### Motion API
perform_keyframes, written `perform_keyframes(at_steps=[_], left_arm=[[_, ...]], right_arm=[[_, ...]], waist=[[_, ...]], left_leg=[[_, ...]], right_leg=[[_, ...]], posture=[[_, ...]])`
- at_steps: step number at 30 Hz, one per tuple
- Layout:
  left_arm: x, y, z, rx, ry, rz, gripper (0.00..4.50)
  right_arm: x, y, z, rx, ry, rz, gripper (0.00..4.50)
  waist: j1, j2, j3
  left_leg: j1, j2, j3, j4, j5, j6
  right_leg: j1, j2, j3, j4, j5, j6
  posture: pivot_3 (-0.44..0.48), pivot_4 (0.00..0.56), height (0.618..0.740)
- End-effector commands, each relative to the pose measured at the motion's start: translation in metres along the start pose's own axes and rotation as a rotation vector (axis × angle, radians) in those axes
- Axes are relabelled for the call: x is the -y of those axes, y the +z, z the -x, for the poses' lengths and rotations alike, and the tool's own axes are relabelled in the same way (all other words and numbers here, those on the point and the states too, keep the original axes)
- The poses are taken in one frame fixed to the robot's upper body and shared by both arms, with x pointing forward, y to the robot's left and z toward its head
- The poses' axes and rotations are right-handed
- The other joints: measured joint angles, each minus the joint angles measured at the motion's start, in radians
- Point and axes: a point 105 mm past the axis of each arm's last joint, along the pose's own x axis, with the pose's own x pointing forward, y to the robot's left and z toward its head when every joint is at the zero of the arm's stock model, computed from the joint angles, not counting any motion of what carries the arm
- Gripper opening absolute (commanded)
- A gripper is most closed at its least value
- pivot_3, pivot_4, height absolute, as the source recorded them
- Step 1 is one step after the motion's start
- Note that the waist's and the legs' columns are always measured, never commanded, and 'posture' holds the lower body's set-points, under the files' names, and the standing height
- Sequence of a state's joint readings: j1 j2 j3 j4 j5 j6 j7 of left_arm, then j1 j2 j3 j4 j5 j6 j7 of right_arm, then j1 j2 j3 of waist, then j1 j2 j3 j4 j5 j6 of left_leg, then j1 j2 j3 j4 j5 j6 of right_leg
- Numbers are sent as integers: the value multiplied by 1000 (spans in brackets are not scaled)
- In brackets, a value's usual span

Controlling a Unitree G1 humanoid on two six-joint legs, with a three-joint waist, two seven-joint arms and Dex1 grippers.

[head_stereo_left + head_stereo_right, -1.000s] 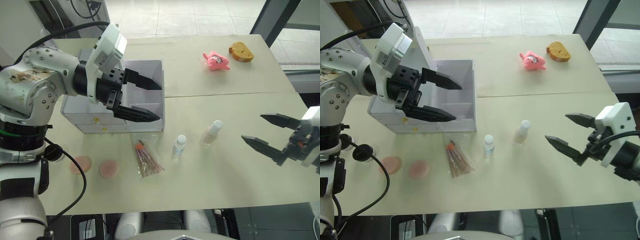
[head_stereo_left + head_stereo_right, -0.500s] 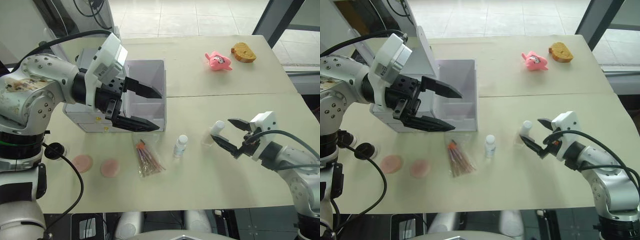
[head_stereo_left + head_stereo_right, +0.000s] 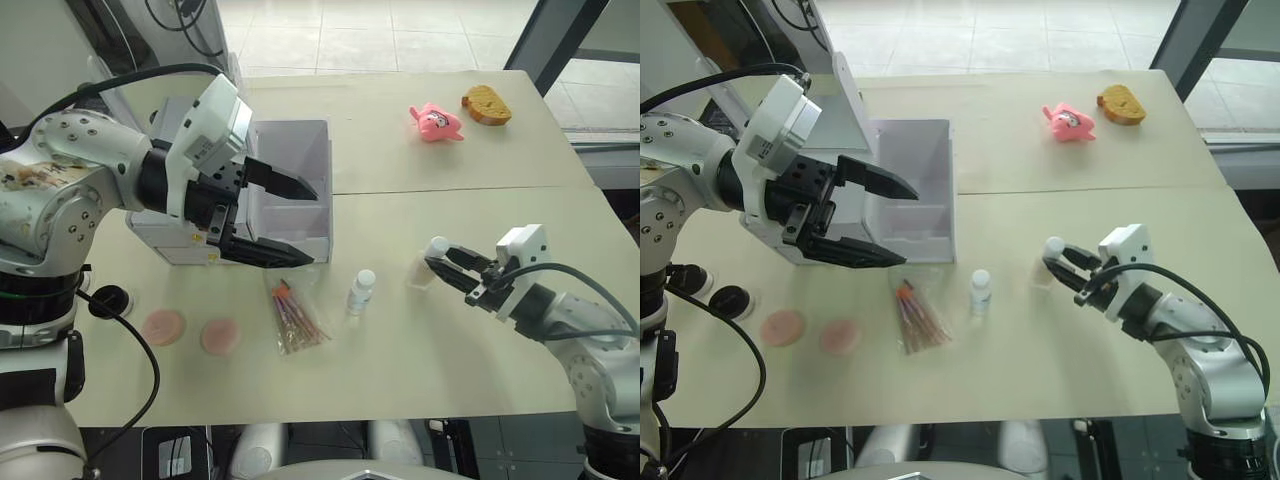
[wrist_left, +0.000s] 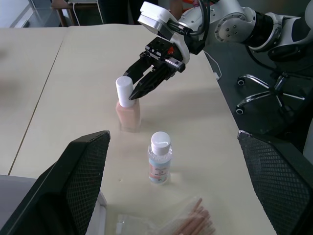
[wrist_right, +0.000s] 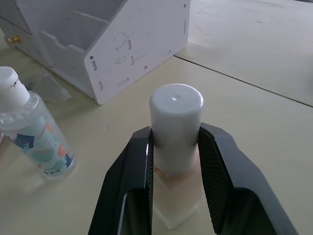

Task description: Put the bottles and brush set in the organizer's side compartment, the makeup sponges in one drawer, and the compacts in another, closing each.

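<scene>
The right gripper (image 3: 1060, 257) is clamped on the white cap of the peach foundation bottle (image 5: 175, 161), its two black fingers (image 5: 139, 161) pressed just under the white cap, a sensible hold since the cap's lip should keep the bottle from slipping when lifted. The bottle stands upright on the table (image 3: 450, 370), near the smaller clear bottle (image 3: 361, 292) with the printed label and well apart from the white organizer (image 3: 290, 190). The left gripper (image 3: 290, 222) hovers spread wide and empty in front of the organizer's open side compartment (probably waiting its turn). The bagged brush set (image 3: 295, 320) lies just below the organizer, and two round pink makeup sponges lie further left. A pink plush toy (image 3: 436, 121) and an orange sponge (image 3: 485, 103) sit at the far edge, untouched.
</scene>
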State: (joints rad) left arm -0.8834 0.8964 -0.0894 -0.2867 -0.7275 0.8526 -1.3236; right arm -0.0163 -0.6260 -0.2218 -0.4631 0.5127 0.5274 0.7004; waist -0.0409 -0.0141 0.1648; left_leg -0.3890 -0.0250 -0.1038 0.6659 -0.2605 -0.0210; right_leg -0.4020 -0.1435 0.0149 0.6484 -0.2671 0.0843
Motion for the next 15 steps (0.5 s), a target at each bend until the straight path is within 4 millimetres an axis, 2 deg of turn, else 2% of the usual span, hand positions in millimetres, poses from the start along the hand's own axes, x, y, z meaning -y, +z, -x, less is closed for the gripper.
perform_keyframes(at_steps=[1, 9, 11, 13, 15], left_arm=[[2, 6, 2, -2, 9, -43, 4500], [-2, 7, 4, -7, 16, -43, 4500], [-2, 6, 3, -10, 15, -42, 4500], [-1, 3, 3, -17, 14, -40, 4500], [-1, -1, 4, -25, 12, -37, 4500]], right_arm=[[-2, 10, 1, 39, 8, 29, 1001], [3, 17, 5, 70, 23, -5, 1001], [6, 15, 6, 56, 8, 19, 1721], [6, 15, 6, 49, 6, 35, 2198], [3, 15, 6, 48, 16, 37, 2198]], waist=[[0, 0, 0], [1, 0, 0], [1, 0, 0], [1, 0, 0], [1, 0, 0]], left_leg=[[0, 0, 0, 0, 0, 0], [0, 0, 0, 0, 0, 0], [0, 0, 0, 0, 0, 0], [0, 0, 0, 0, 0, 0], [0, 0, 0, 0, 0, 0]], right_leg=[[0, 0, 0, 0, 0, 0], [0, 0, 0, 0, 0, 0], [0, 0, 0, 0, 0, 0], [0, 0, 0, 0, 0, 0], [0, 0, 0, 0, 0, 0]], posture=[[0, 150, 740], [0, 150, 740], [0, 150, 740], [0, 150, 740], [0, 150, 740]])
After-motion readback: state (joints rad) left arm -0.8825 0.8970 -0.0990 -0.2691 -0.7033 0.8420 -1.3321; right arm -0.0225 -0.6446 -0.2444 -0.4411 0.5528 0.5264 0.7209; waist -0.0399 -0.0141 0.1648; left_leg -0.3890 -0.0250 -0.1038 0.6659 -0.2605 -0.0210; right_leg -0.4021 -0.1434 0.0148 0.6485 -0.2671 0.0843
